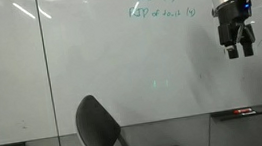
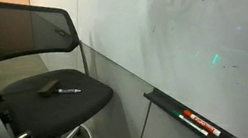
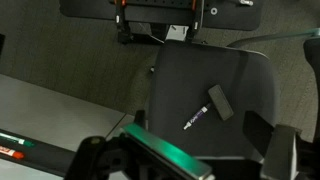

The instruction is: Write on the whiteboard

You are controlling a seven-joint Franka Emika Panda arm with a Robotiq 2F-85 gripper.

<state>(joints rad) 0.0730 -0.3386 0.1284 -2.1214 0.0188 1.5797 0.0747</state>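
The whiteboard (image 1: 89, 58) is a large glossy white wall board with green handwriting (image 1: 158, 4) near its top; it also shows in an exterior view (image 2: 198, 51). My gripper (image 1: 240, 51) hangs high in front of the board, right of the writing, open and empty. In the wrist view its two dark fingers (image 3: 190, 160) stand wide apart over a chair seat. A marker (image 3: 195, 120) and a dark eraser (image 3: 219, 102) lie on that seat, well below the gripper. The marker (image 2: 68, 91) also shows in an exterior view.
A black office chair (image 1: 102, 127) (image 2: 28, 38) stands close to the board. A ledge tray (image 2: 191, 121) on the board holds a red marker (image 2: 199, 122); it also shows in an exterior view (image 1: 239, 114). A green-lit bar (image 3: 165, 155) crosses the wrist view.
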